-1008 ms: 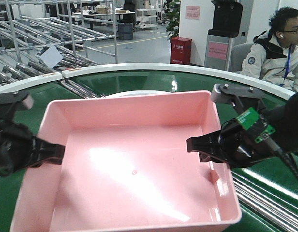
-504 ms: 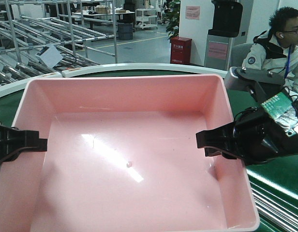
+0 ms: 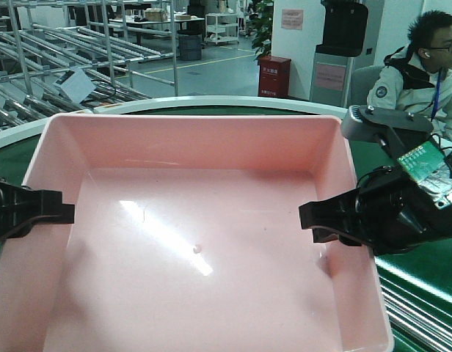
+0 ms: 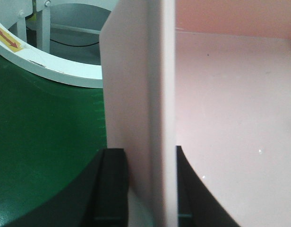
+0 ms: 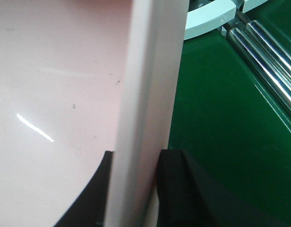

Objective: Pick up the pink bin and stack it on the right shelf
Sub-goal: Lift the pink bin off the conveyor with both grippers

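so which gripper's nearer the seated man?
Right. The right gripper clamps the bin's right wall on the man's side; the left gripper clamps the left wall, across the bin.

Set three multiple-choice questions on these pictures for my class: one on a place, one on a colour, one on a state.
1. Where does the right gripper hold the wide, shallow pale-pink plastic bin?
A. its far wall
B. its right side wall
C. its floor

2. What colour is the flat conveyor belt beside the bin?
A. blue
B. grey
C. green

3. What state is the left gripper in?
A. shut on the bin's left wall
B. open, clear of the bin
C. holding a bottle

1 B: fingers sit either side of that wall.
2 C: both wrist views show green.
3 A: its black fingers pinch the wall.
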Available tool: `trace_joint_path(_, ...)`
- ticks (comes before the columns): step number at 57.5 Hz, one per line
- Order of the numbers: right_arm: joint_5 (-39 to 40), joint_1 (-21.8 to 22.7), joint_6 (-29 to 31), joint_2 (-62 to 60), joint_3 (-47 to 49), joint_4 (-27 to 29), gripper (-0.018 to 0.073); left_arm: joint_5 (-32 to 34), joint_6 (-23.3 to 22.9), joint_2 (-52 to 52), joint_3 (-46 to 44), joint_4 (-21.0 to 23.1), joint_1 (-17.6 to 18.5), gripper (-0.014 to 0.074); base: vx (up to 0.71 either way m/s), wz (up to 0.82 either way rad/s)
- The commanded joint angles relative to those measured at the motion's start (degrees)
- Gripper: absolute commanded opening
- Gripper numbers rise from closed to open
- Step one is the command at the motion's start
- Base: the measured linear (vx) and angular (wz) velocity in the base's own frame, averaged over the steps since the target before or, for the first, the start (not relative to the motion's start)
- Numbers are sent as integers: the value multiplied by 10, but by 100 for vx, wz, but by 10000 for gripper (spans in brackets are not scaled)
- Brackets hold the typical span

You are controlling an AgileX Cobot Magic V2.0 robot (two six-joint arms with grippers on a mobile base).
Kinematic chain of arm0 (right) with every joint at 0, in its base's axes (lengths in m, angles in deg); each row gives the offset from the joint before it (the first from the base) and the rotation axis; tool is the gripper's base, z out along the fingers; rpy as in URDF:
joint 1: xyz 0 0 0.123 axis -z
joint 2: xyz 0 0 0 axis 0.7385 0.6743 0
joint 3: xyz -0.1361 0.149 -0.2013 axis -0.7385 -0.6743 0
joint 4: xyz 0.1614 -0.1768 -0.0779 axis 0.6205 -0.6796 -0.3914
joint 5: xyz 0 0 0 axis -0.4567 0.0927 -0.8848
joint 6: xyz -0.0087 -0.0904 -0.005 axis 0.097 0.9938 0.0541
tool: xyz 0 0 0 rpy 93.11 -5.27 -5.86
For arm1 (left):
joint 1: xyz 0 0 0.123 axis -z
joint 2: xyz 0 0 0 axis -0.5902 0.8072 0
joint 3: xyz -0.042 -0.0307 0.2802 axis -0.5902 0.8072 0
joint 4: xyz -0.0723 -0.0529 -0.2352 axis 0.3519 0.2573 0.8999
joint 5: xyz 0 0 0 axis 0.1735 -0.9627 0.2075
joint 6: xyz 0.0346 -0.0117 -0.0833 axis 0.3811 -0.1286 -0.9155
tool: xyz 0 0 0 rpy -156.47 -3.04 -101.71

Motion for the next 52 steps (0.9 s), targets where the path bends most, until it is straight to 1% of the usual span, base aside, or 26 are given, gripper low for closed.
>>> trace_joint_path(1,34,3,-1,-13,18,8,-9,57,-9,-20,-28,79,9,-1,0,0)
trace_joint_path(36,34,3,-1,-13,18,9,-9,57,-9,-20,-28,79,9,-1,-1,1)
trace_joint_path(52,33,3,-1,-13,18,9,-9,57,-9,-19,-28,79,9,-1,-11,6)
